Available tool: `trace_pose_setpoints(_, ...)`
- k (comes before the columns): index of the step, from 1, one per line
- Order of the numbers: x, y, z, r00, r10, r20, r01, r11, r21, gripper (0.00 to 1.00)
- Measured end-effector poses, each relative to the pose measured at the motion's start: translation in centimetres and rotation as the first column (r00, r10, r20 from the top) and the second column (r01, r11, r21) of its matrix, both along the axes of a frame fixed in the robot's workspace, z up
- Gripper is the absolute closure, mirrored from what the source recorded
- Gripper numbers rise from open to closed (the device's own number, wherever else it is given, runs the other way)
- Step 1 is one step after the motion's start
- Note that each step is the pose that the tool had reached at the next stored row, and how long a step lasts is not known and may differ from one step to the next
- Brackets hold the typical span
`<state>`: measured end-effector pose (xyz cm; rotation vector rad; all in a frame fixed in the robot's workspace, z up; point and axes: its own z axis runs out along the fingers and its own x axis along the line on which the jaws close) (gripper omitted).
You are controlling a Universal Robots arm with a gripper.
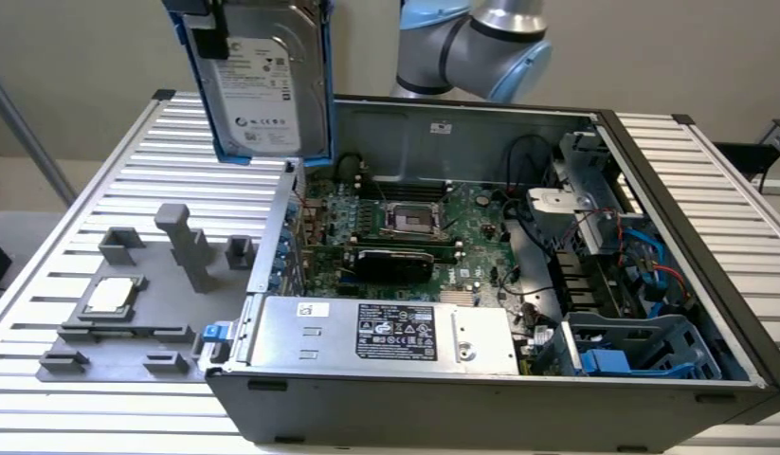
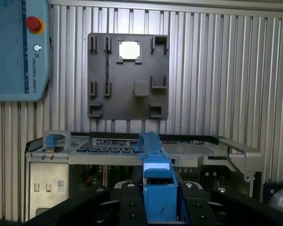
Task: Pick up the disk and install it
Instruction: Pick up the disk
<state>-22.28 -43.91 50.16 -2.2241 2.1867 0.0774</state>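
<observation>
Free air between disk (image 1: 257, 85) and case (image 1: 427, 408)

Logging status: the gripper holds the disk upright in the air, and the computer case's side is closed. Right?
No: the computer case is open, its motherboard showing in the exterior view. The gripper does hold the disk upright in the air.

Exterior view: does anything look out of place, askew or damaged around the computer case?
Nothing stands out. The disk hangs on edge in the air at the open case's edge, but the gripper is holding it. The chip sits squarely in its grey fixture.
</observation>
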Motion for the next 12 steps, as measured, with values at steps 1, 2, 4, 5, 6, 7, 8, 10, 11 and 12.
trace_pose_setpoints(1, 0.3, -0.26, 0.0, 1.0, 0.0, 0.0001, 0.0, 1.0, 0.0, 0.67)
trace_pose_setpoints(2, 0.7, -0.54, 0.0, 1.0, 0.0, 0.0001, 0.0, 1.0, 0.0, 0.67)
trace_pose_setpoints(4, 1.3, -1.07, 0.0, 1.0, 0.0, 0.0001, 0.0, 1.0, 0.0001, 0.67)
trace_pose_setpoints(5, 1.6, -1.34, 0.0, 1.0, 0.0, 0.0001, 0.0, 1.0, 0.0, 0.67)
trace_pose_setpoints(6, 2.0, -1.61, 0.0, 1.0, 0.0, 0.0001, 0.0, 1.0, 0.0001, 0.67)
trace_pose_setpoints(7, 2.3, -1.87, -0.01, 1.0, 0.0, 0.0001, 0.0, 1.0, 0.0001, 0.67)
trace_pose_setpoints(8, 2.7, -2.08, -0.01, 1.0, 0.0, 0.0001, 0.0, 1.0, 0.0001, 0.67)
trace_pose_setpoints(10, 3.6, -2.37, -0.01, 1.0, 0.0, 0.0001, 0.0, 1.0, 0.0001, 0.67)
trace_pose_setpoints(11, 4.1, -2.49, -0.01, 1.0, 0.0, 0.0001, 0.0, 1.0, 0.0001, 0.67)
trace_pose_setpoints(12, 4.5, -2.61, -0.01, 1.0, 0.0, 0.0001, 0.0, 1.0, 0.0001, 0.67)
